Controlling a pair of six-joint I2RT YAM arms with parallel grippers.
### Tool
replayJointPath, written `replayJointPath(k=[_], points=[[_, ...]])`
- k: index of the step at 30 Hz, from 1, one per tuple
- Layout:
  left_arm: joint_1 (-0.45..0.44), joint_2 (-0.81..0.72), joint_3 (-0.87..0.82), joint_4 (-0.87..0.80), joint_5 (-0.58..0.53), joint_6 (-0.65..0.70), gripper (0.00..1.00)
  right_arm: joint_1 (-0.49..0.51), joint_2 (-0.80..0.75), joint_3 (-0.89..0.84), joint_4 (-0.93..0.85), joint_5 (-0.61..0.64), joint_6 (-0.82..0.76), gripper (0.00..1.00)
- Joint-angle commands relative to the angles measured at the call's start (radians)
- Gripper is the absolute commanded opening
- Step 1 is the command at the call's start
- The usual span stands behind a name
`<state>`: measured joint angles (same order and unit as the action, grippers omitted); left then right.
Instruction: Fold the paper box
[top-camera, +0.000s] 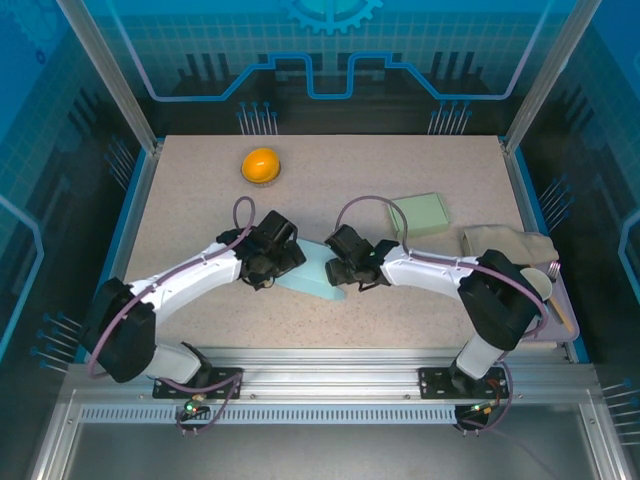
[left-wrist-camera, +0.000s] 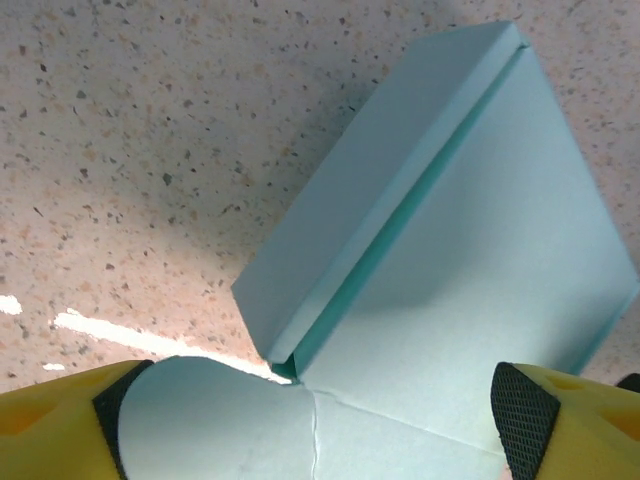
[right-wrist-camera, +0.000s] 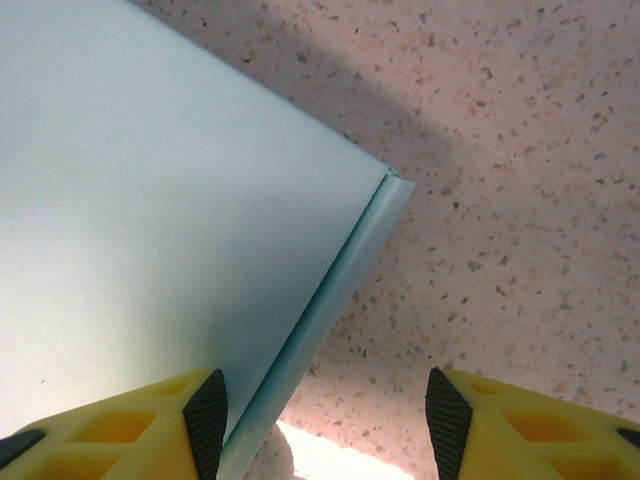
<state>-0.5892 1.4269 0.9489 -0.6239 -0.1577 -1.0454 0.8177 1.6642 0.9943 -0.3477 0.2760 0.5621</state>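
The paper box (top-camera: 315, 276) is found near table ctr, lying btwn the two grippers: left gripper (top-camera: 290, 262) at its 9 o'clock, right gripper (top-camera: 337, 272) at its 3 o'clock. In the left wrist view one side wall appears raised w/ a doubled-over rim, running toward 1 o'clock. A rounded flap (left-wrist-camera: 215, 415) lies at 7 o'clock by the pads. The left fingers (left-wrist-camera: 118, 420) are spread wide, astride flap & panel; nothing is clamped. The right fingers (right-wrist-camera: 205, 420) are set approx. half apart. The box's folded edge sits just inside the 9 o'clock pad, bare table is seen across the rest of the gap, and nothing is gripped.

Step judged: walls & flaps to be raised and tucked, fold approx. mid-way. To be done well, the base panel should be pinned by one gripper while the flap is pushed along its crease by the other. Pressure should be kept light so thin card isn't dented, and the raised wall shouldn't be knocked flat. The orange round object (top-camera: 260, 165) at 11 o'clock and the pale green pad (top-camera: 420, 213) at 2 o'clock lie well apart, so no clash is expected.
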Motion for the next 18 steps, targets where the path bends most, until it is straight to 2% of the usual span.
replayJointPath(k=[1, 10, 14, 18], points=[[0.020, 0.028, -0.019, -0.021, 0.036, 0.070, 0.89, -0.023, 0.036, 0.020, -0.044, 0.003, -0.030, 0.58], [0.044, 0.102, -0.030, 0.030, 0.086, 0.051, 0.92, -0.028, 0.065, 0.040, -0.057, 0.008, -0.062, 0.58], [0.053, 0.064, -0.027, 0.035, 0.139, 0.008, 0.94, -0.028, 0.073, 0.045, -0.068, 0.013, -0.076, 0.58], [0.052, -0.013, 0.028, -0.053, 0.088, 0.003, 0.96, -0.029, 0.073, 0.041, -0.068, 0.021, -0.087, 0.58]])
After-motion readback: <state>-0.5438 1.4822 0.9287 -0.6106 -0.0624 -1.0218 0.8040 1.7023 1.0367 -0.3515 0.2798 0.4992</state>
